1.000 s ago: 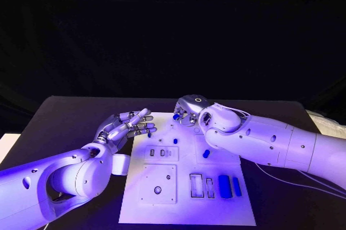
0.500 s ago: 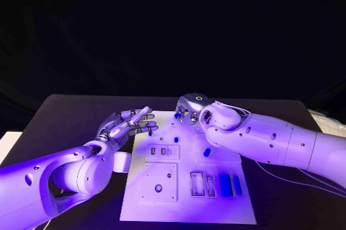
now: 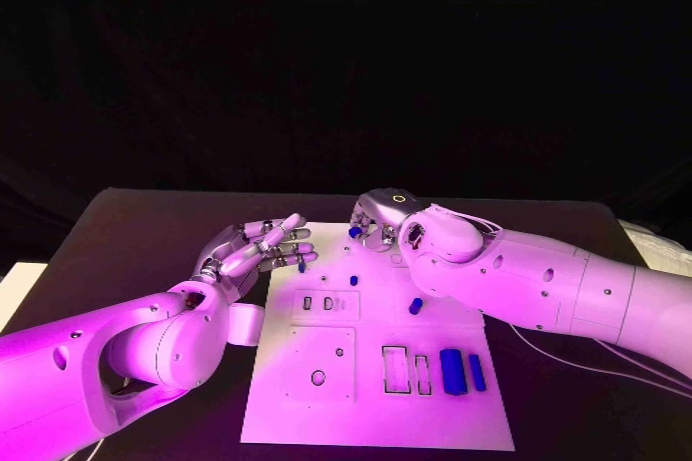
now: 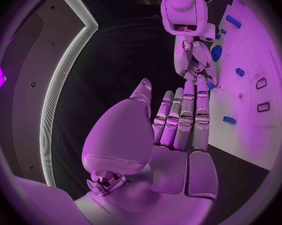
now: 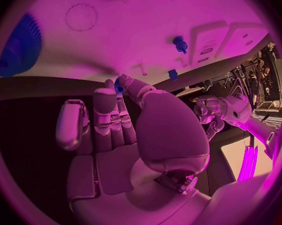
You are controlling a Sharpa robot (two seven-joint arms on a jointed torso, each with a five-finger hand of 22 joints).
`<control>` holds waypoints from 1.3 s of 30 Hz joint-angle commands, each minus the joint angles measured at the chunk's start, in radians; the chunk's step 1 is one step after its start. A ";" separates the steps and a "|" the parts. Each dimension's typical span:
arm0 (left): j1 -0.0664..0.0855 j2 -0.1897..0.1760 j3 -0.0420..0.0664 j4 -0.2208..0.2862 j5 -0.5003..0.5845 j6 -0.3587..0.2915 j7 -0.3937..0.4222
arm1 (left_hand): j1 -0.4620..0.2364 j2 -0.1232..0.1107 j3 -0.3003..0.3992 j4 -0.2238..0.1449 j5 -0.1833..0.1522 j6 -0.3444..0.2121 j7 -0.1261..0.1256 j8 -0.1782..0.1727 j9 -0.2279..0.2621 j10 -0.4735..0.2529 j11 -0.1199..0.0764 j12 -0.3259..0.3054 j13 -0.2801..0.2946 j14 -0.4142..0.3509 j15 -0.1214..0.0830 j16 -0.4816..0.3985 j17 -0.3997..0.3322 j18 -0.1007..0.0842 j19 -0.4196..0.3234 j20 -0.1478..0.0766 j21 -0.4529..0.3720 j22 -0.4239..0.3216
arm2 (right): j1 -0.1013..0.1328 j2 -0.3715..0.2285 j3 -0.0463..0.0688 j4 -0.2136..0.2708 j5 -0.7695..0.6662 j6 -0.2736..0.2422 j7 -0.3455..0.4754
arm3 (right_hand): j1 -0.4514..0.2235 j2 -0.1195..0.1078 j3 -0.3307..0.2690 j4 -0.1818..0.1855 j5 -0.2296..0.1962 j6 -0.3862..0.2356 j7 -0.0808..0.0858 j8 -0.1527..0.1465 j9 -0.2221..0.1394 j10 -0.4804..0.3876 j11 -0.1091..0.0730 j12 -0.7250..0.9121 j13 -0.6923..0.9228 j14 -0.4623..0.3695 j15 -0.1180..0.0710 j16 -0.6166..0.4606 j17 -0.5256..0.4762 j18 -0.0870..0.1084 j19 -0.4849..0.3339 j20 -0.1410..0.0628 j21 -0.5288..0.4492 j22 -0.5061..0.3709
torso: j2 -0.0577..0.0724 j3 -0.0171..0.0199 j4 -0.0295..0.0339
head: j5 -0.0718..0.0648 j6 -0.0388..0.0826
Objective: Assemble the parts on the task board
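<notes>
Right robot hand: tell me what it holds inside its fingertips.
The right robot hand pinches a small blue part at its fingertips over the task board; the part's shape is mostly covered.

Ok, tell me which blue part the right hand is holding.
The small blue part at the board's far edge, pinched in the right hand; the other blue parts lie loose on the task board.

One task board [image 3: 378,401], several blue parts [image 3: 451,370], two hands [image 3: 260,249]
</notes>
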 commanded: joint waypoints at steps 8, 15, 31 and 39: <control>0.002 0.003 0.001 0.000 0.001 0.017 0.002 | 0.003 0.007 -0.001 -0.007 -0.003 -0.002 0.004 -0.006 -0.001 -0.003 0.007 -0.006 -0.001 0.000 0.007 -0.006 0.001 0.010 0.007 0.003 -0.002 -0.001 | 0.000 0.004 0.000 0.009 0.006 -0.020 0.024 | 0.010 0.009 0.007 -0.002 -0.002 0.009 -0.002 0.006 0.007 0.010 0.000 0.003 0.001 0.005 0.000 0.006 0.001 -0.004 0.007 -0.003 0.006 0.001 | 0.001 -0.0002 -0.0005 | 0.004 -0.001; 0.003 0.004 0.001 0.000 0.001 0.018 0.000 | 0.003 0.007 -0.001 -0.007 -0.003 -0.002 0.004 -0.006 -0.001 -0.003 0.007 -0.006 -0.001 0.000 0.007 -0.006 0.001 0.010 0.007 0.003 -0.002 -0.001 | 0.003 0.007 0.000 0.003 0.009 0.007 0.010 | -0.013 -0.014 -0.004 0.011 -0.016 -0.024 0.013 -0.013 0.000 -0.027 0.013 -0.013 -0.008 -0.009 0.010 -0.019 -0.039 0.001 -0.011 0.001 -0.007 -0.027 | 0.001 -0.0009 -0.0003 | 0.004 -0.002; 0.005 0.004 0.001 -0.004 0.001 0.018 -0.002 | 0.003 0.008 -0.002 -0.008 -0.003 -0.003 0.004 -0.008 -0.001 -0.004 0.008 -0.007 -0.001 -0.001 0.007 -0.008 0.002 0.010 0.008 0.003 -0.004 -0.002 | 0.007 0.010 0.000 0.008 0.025 0.032 0.003 | -0.010 -0.023 -0.003 0.026 -0.041 -0.096 0.027 -0.008 -0.020 -0.125 0.036 -0.002 -0.009 -0.013 0.028 -0.025 -0.058 0.006 -0.026 0.024 -0.019 -0.049 | 0.002 -0.0007 -0.0007 | 0.007 -0.003; 0.005 0.002 0.001 -0.010 0.001 0.021 -0.001 | 0.003 0.009 -0.002 -0.009 -0.003 -0.003 0.004 -0.008 -0.001 -0.005 0.008 -0.008 -0.001 -0.001 0.007 -0.009 0.002 0.010 0.008 0.003 -0.005 -0.003 | 0.008 -0.053 0.004 0.074 0.028 -0.011 -0.005 | -0.007 -0.030 -0.003 0.024 -0.031 -0.093 0.025 -0.008 -0.020 -0.120 0.034 -0.004 -0.010 -0.015 0.028 -0.031 -0.071 0.006 -0.026 0.024 -0.019 -0.050 | -0.002 0.0016 -0.0040 | 0.002 0.002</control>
